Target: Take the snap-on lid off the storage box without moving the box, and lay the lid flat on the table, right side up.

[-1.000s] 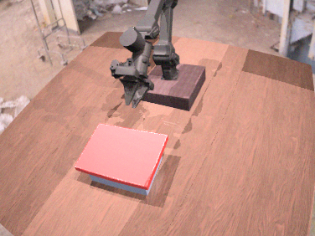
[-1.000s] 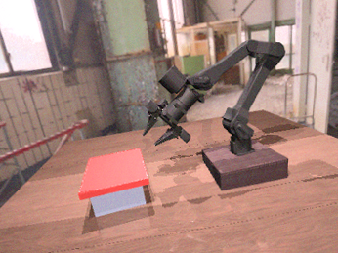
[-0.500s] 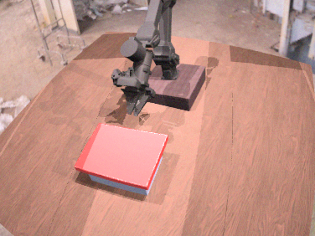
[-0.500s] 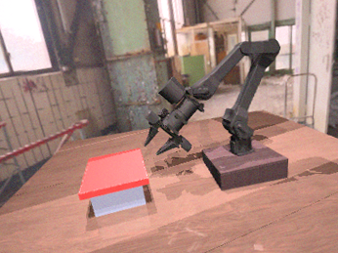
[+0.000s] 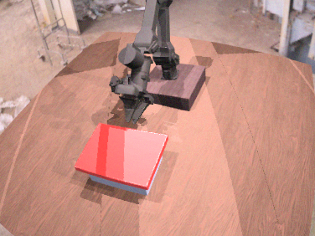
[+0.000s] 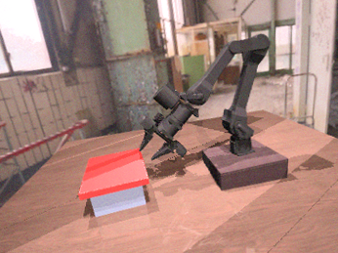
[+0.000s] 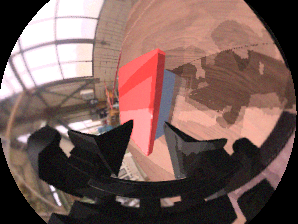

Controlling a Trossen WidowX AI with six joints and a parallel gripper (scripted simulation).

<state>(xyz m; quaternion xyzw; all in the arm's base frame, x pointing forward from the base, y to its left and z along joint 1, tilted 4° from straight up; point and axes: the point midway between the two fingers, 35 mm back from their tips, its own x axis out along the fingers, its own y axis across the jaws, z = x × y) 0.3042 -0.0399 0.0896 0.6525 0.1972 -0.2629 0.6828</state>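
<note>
The red lid (image 5: 126,155) (image 6: 116,173) (image 7: 137,95) lies flat on top of the pale blue storage box (image 5: 126,187) (image 6: 119,201) (image 7: 167,100) and overhangs its walls. The box stands on the table. My gripper (image 5: 131,121) (image 6: 147,154) (image 7: 148,123) is partly open, with nothing between its fingers. It tilts down toward the lid's edge on the arm-base side, a short way from it. In the wrist view the lid's edge shows ahead, beyond the gap between the fingertips. Whether a fingertip touches the lid cannot be told, but none seems to.
The arm's base stands on a dark wooden block (image 5: 197,89) (image 6: 253,172), behind the gripper as seen from the box. The wooden table (image 5: 201,167) (image 6: 185,210) has its far edge beyond the block. Shadows of the arm fall between box and block.
</note>
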